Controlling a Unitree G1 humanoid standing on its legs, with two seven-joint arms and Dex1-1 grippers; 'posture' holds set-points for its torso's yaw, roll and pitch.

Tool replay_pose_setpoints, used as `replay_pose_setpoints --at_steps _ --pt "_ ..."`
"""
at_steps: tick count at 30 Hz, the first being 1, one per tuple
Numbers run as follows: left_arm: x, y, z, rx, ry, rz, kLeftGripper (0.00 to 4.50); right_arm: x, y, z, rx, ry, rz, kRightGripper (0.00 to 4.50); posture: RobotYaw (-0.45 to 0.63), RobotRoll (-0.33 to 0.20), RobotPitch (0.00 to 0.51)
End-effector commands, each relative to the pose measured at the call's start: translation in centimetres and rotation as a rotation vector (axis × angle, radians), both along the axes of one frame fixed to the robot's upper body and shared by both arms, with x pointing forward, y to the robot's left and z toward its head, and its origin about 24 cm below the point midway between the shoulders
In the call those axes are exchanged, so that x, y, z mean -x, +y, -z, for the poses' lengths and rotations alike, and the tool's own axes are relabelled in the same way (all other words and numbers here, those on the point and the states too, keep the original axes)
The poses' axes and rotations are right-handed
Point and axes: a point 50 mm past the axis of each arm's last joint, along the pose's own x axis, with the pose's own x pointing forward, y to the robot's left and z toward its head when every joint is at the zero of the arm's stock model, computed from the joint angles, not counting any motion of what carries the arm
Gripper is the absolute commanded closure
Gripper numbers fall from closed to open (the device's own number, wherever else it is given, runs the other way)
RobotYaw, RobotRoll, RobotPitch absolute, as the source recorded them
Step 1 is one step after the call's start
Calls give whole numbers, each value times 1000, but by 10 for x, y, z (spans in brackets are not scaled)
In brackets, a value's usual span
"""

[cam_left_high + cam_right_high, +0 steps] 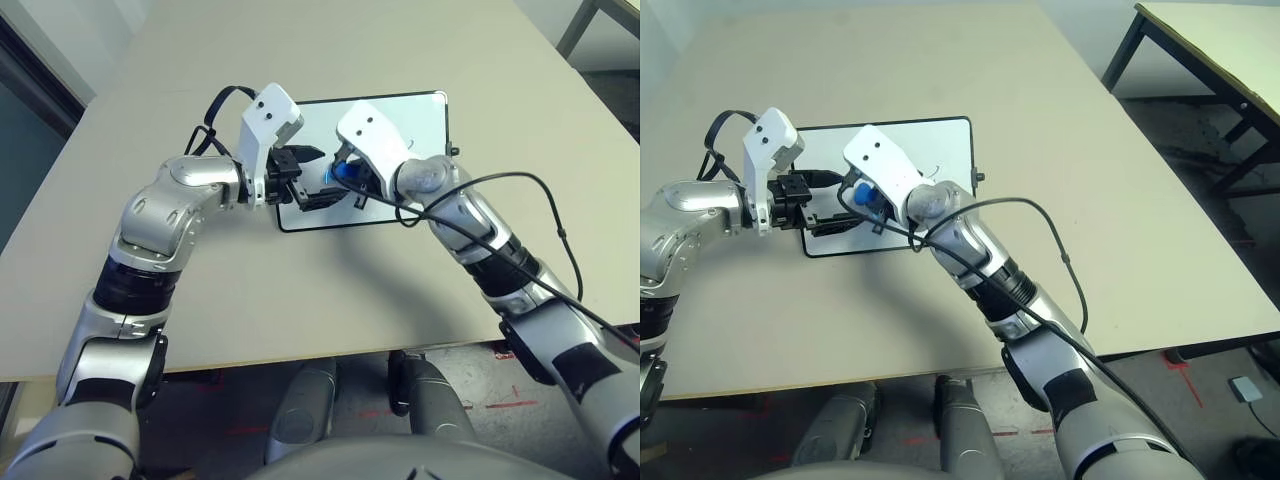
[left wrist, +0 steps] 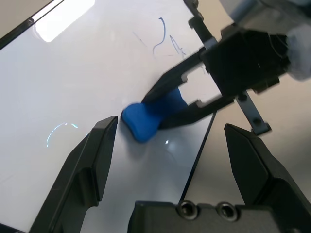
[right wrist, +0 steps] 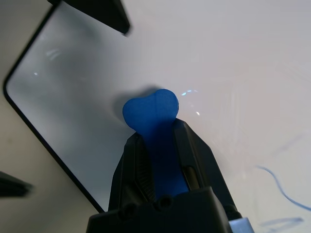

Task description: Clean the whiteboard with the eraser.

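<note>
Right wrist view: fingers (image 3: 163, 160) clamp eraser (image 3: 150, 112) on whiteboard (image 3: 233, 68); left fingers (image 2: 170, 165) wide.

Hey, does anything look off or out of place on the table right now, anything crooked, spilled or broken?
Nothing stands out. The whiteboard lies flat on the table, the right gripper holds the blue eraser on it, and the left gripper sits open at the board's edge. Blue marker strokes are left on the board.
</note>
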Motion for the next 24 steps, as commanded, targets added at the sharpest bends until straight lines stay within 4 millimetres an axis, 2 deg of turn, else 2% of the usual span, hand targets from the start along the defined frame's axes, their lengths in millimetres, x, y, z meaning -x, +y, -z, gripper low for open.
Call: replay_pose_setpoints --at_steps 1,8,12,16,24 --pt "-1 -3 0 -9 -10 12 0 -11 -25 0 14 18 108 3702 89 0 148" --pt "-2 -5 0 -12 -9 23 0 -32 -59 -31 0 -76 249 3702 71 0 144" --pt "-3 -4 0 -16 -7 21 0 -36 -68 -36 -3 -98 290 3703 68 0 141" --pt "-4 -4 0 -11 0 18 0 -31 -66 -22 5 -62 273 3703 72 0 135" --pt "-1 1 -8 -1 14 7 0 -3 -49 23 36 54 166 3703 88 0 136"
